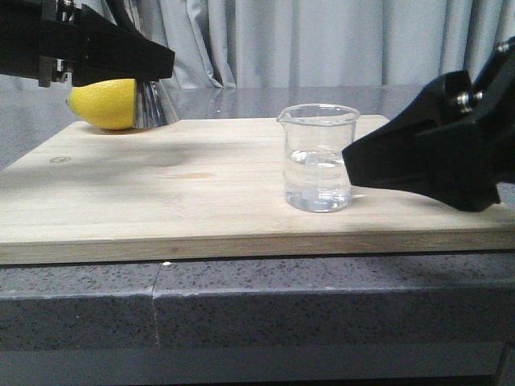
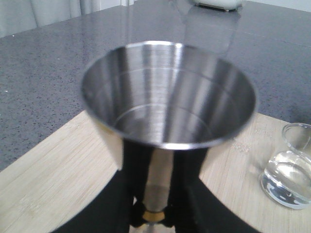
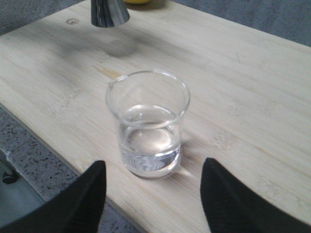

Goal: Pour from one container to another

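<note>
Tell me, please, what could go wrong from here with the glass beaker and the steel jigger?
1. The right end effector is open, its fingers wide of the beaker; closing off-centre could push or tip it, spilling the clear liquid on the wooden board.
2. The left end effector grips the jigger only at its narrow waist, so it may tilt during pouring.

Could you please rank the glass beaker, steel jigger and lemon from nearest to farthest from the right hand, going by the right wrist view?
1. Glass beaker: just ahead of the open right hand.
2. Steel jigger: across the board.
3. Lemon: just behind the jigger.
</note>
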